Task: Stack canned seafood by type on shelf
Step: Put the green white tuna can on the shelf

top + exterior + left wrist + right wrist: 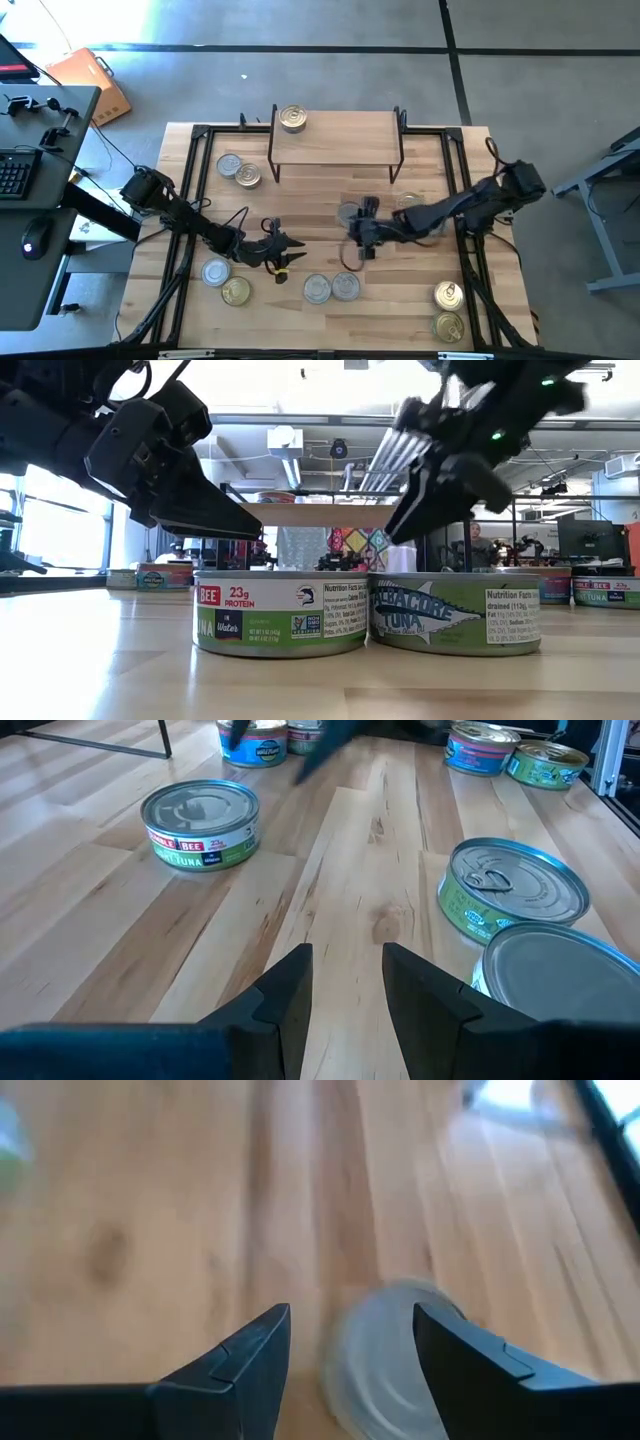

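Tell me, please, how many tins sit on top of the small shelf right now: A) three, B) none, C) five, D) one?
D: the high view shows a single gold-lidded tin near the left end of the shelf, with the rest of its top bare.

A grey concrete floor (pixel 300 60), crossed by dark seams, surrounds the wooden slatted table (pixel 320 318) in the high view. At the left of the frame stands a dark desk (pixel 40 215) with a keyboard (pixel 12 172) and mouse (pixel 37 237); an orange case (pixel 95 82) lies at upper left. The low view shows bright windows (pixel 40 520) at left, ceiling ducts (pixel 290 445) and distant monitors (pixel 590 540).
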Robot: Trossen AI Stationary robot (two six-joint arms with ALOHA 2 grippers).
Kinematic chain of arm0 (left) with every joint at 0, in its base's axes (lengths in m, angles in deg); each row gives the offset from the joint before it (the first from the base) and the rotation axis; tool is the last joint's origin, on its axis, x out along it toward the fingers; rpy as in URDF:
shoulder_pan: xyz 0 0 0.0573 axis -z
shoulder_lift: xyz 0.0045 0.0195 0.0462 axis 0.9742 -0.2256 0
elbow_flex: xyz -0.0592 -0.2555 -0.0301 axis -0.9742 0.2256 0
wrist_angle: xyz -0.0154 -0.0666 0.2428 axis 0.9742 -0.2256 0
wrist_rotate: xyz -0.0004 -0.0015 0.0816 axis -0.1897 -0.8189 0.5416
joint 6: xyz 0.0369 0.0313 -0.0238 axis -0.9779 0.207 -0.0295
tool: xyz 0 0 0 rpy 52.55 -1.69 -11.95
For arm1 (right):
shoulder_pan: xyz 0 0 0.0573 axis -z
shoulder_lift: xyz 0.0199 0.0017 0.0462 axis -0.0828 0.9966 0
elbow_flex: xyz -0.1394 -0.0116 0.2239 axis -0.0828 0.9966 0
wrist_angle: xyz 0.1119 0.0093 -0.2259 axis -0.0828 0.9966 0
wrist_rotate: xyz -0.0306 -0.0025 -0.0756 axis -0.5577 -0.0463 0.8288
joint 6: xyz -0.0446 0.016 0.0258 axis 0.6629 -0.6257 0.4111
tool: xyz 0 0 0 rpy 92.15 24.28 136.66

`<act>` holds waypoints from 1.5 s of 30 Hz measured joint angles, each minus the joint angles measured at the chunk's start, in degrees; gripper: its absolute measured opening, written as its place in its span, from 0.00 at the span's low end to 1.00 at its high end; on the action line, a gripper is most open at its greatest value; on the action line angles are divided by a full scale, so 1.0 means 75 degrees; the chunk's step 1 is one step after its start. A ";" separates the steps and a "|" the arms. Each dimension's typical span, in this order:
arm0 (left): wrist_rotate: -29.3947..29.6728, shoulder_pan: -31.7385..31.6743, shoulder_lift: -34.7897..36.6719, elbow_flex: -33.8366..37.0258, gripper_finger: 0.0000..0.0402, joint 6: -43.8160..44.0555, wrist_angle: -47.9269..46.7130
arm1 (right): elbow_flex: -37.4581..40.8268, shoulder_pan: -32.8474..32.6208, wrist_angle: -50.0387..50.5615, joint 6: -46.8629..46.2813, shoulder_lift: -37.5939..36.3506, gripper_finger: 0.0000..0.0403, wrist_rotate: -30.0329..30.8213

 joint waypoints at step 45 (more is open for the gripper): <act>-0.0419 0.0034 0.0000 -0.0921 0.29 -0.3926 -0.0950 | 0.0750 0.0225 -0.3023 0.0442 0.1296 0.00 -0.2587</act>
